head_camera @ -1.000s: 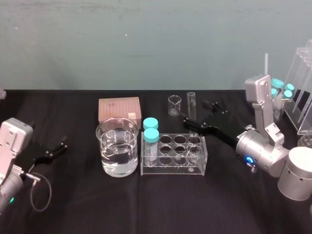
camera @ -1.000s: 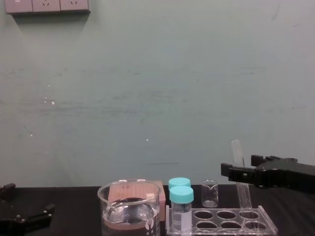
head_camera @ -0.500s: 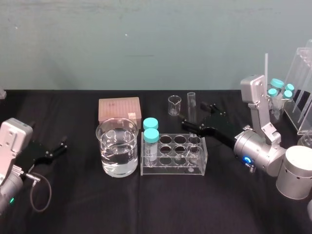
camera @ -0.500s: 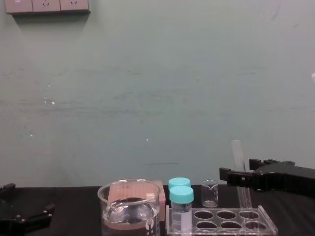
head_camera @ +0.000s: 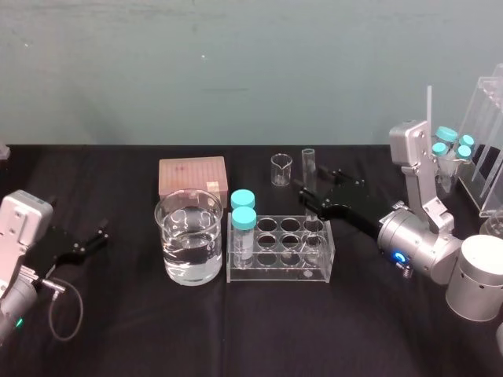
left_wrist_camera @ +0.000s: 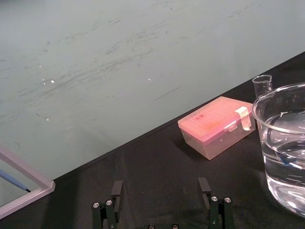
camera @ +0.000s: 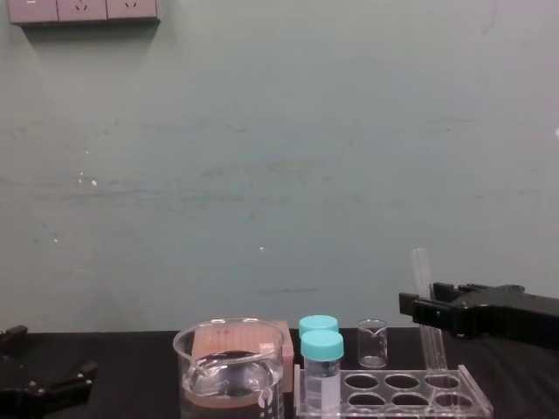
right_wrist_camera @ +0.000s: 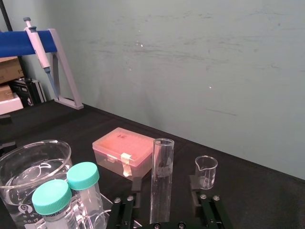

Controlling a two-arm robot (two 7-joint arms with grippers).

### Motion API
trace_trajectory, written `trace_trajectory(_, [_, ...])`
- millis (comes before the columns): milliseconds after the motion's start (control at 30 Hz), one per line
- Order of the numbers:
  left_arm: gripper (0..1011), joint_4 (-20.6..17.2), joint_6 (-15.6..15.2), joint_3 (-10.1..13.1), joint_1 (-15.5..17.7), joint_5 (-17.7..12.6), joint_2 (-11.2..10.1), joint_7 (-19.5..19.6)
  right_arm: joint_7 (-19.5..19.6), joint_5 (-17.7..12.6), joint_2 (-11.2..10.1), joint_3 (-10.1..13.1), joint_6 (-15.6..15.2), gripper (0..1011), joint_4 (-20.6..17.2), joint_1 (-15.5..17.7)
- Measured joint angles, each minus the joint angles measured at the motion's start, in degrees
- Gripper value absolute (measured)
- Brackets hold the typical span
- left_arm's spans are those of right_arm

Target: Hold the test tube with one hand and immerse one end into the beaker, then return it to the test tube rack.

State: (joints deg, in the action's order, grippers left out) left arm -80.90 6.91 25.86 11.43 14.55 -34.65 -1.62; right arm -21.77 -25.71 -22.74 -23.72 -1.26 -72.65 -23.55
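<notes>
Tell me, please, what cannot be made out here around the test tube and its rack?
Test tube lower end: right wrist view, cut off behind the closing right gripper's body; head view, lost in the clear test tube rack.
Wetness on the tube: too faint anywhere.
Beaker base: chest view, cut by the bottom edge.
Left gripper, parked open at left: body cut by left wrist view's bottom edge.

Test tube (head_camera: 309,166): one. Large beaker (head_camera: 189,236): one. Tiny beaker (head_camera: 280,170): one. Test tube rack (head_camera: 280,274): one, eight holes in two rows of four. Teal-capped vials (head_camera: 243,216) in rack: two; more teal caps (head_camera: 446,134) at far right of table, count unclear. Pink box (head_camera: 192,176): one. Pipette (right_wrist_camera: 40,52): one. Hands: two, left hand (head_camera: 100,237) and right hand (head_camera: 314,184).
</notes>
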Motion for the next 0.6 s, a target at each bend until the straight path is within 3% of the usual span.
trace_trajectory(367, [1000,0.00,0.00,0.00,0.00,0.00,0.00,0.00,0.00,-0.09,-0.03,0.01,0.08,287,-0.06,0.05])
trace_trajectory(600, [1000,0.00,0.00,0.00,0.00,0.00,0.00,0.00,0.01,-0.13,-0.03,0.01,0.11,235,-0.08,0.05])
